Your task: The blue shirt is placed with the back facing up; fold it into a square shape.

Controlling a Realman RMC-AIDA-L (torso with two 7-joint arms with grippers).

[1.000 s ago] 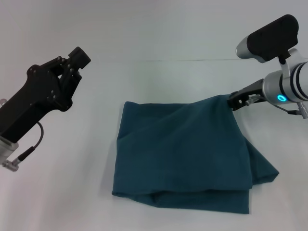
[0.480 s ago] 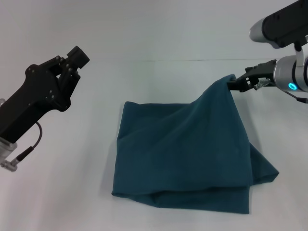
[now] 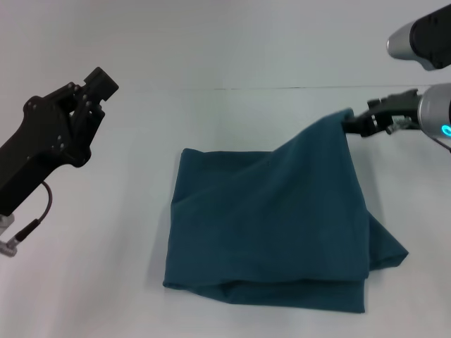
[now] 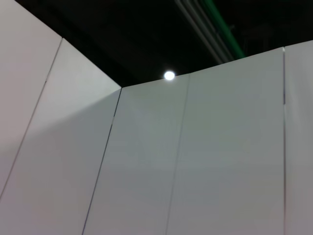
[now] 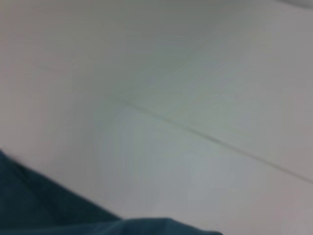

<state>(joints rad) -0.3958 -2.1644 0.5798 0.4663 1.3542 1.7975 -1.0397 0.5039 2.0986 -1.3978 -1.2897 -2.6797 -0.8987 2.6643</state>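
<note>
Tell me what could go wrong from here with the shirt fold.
The right tool pinches only a small corner of the blue shirt, so the cloth could slip free. Letting that corner fall outward may drag the folded layers apart; the right edge already bulges unevenly. The left tool is raised off to the side, pinning nothing.

The bench (image 3: 232, 63) is plain white, and a thin dark line (image 3: 282, 88) runs across the upper part of the head view. The left wrist view shows tall white wall panels (image 4: 220, 161), a dark ceiling (image 4: 122, 34) above and one small round light (image 4: 169, 75) near the upper middle.
</note>
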